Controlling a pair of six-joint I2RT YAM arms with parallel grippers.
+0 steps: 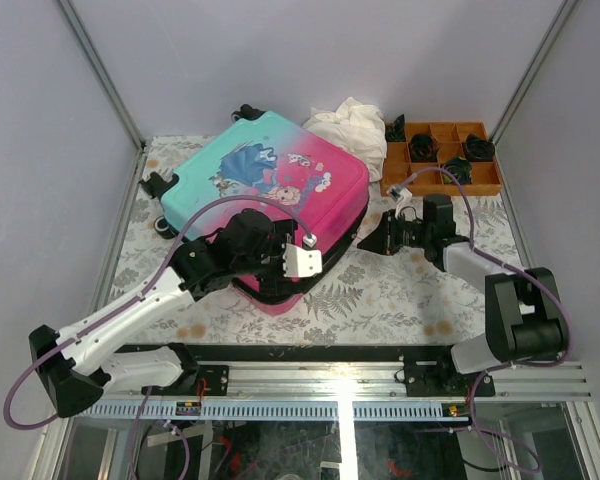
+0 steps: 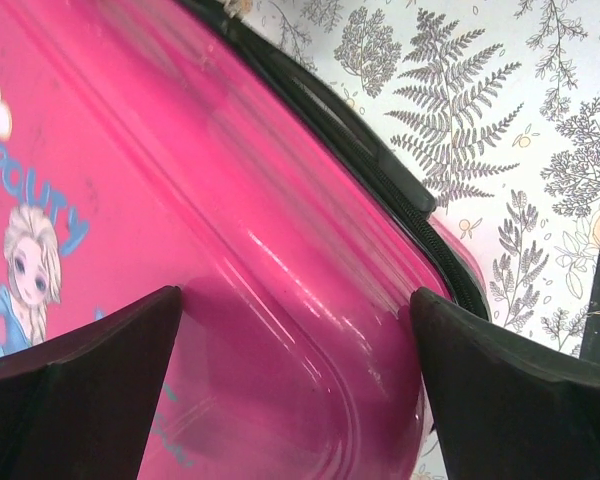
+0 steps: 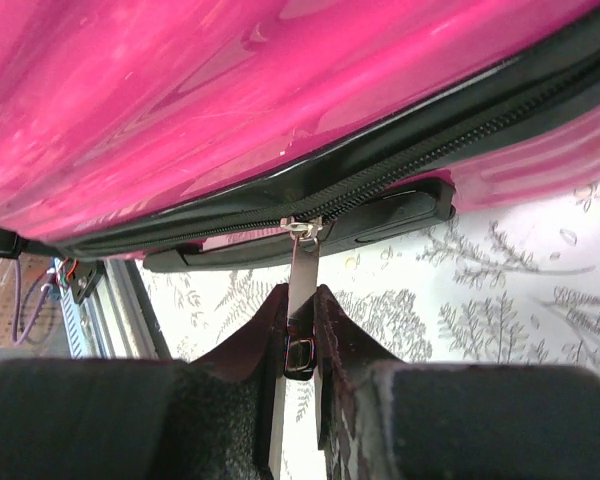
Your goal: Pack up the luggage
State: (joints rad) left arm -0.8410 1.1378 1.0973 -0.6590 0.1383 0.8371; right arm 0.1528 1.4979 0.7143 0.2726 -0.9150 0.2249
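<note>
**Item:** children's hard-shell suitcase [image 1: 265, 195], pink-to-teal, princess print.
**Position:** flat on the tabletop [image 1: 380, 295], lid up, near the orange compartment tray [image 1: 442, 188].
**Left fingers** [image 2: 100, 380]: spread, straddling the pink lid near its corner.
**Right fingers** [image 3: 330, 330]: pinching the metal zipper pull [image 3: 301, 262], just by the side handle [image 3: 380, 215].
**Step, as judged:** zipping shut.
**Handling note:** draw the pull along the zipper track [image 3: 460, 135], in line and untwisted. Press the lid so both halves meet.
</note>
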